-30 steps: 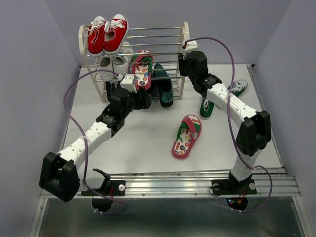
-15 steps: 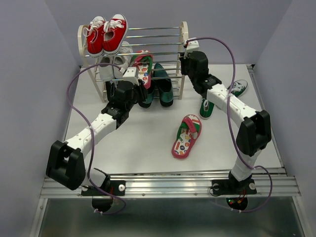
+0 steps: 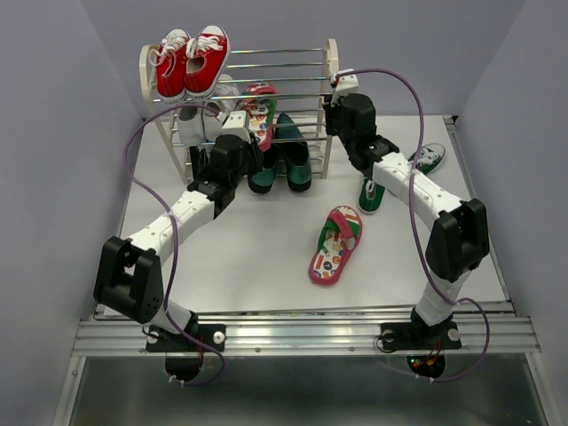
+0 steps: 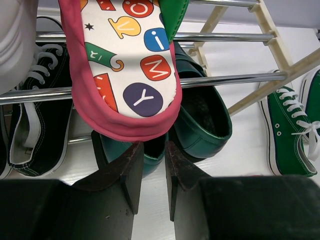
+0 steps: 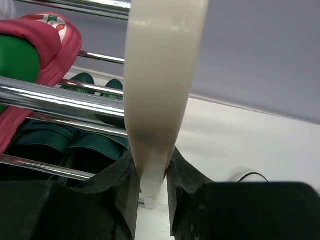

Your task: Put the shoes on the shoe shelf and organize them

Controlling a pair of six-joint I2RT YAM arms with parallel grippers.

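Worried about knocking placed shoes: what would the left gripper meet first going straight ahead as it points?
Probably the heel of the red flip-flop with patterned insole, ahead of the left gripper; depth is unclear, it might pass beneath to the dark teal slip-ons.

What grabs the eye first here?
The right gripper is clamped on the cream side frame of the shoe shelf, at its right end. A red flip-flop with a letter-patterned insole rests on the shelf's rods, its heel just beyond the left gripper, while the second flip-flop lies on the table in front. Bright red sneakers sit at the left of the top tier.
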